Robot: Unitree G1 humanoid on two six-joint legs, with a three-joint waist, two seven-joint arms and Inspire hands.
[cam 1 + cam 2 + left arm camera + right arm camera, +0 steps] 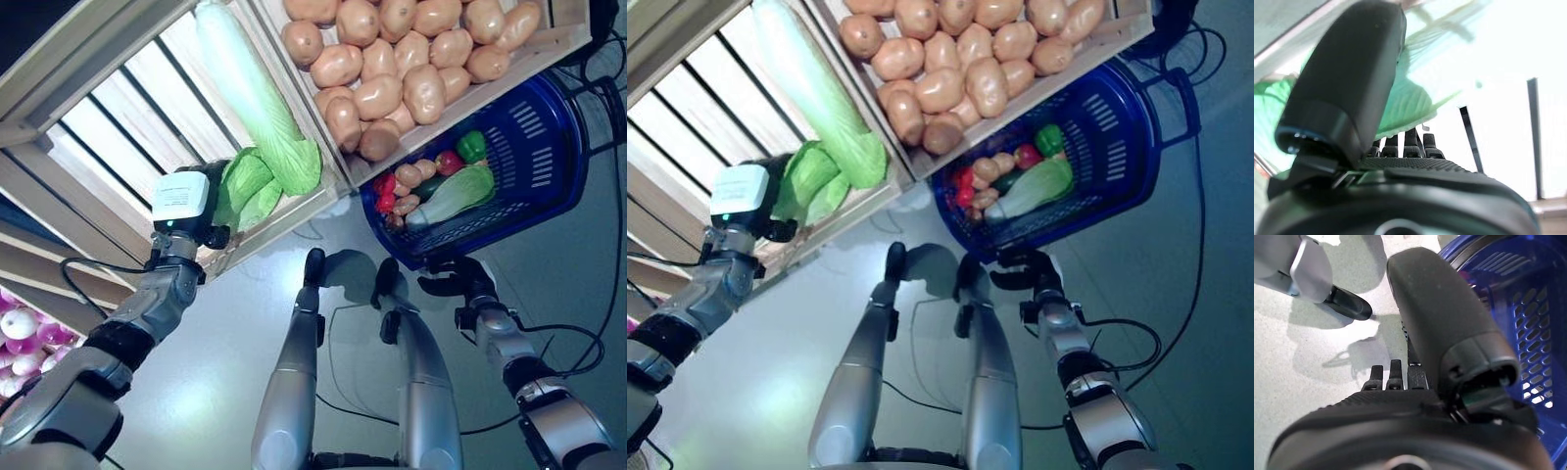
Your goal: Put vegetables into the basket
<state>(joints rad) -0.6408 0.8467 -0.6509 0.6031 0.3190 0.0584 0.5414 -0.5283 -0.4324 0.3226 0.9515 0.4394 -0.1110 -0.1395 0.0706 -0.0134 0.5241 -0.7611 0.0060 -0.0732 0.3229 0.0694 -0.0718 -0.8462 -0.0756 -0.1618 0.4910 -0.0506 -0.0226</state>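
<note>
Left wrist view: left hand [1400,166] sits right against green cabbage leaf [1400,105], thumb standing up alongside it, fingers running fwd under the leaf edge; tips are hidden, so can't tell if it's grasping or just resting there. Head views show same hand [201,230] at the near lip of the slatted wooden crate [108,137], touching the crumpled leafy end of the small cabbage [245,186]. Just beside that, further into the crate, a long napa cabbage [250,93] lies lengthwise, its green tip overlapping the small one.

Next to the slatted crate, across a shared wooden divider, is a potato crate [549,49] heaped w/ brown potatoes [392,69]. Below the potato crate's near edge, on the grey floor [225,323], sits a blue plastic basket [539,147]. Already in the basket: another napa cabbage [456,196] lying across the middle, a green pepper [472,145], a red round veg [449,162], a couple of potatoes [411,174], and red bits [384,191] at the side nearest the crates.

Right hand [460,279] is just beside the basket's near rim. Right wrist view shows its fingers [1391,377] pointing fwd, thumb over the basket's rim [1479,247], nothing visibly held — open, empty.

Far from the basket, past the slatted crate on the robot's left, pale pink-white onions [24,333] show at the view's edge.
</note>
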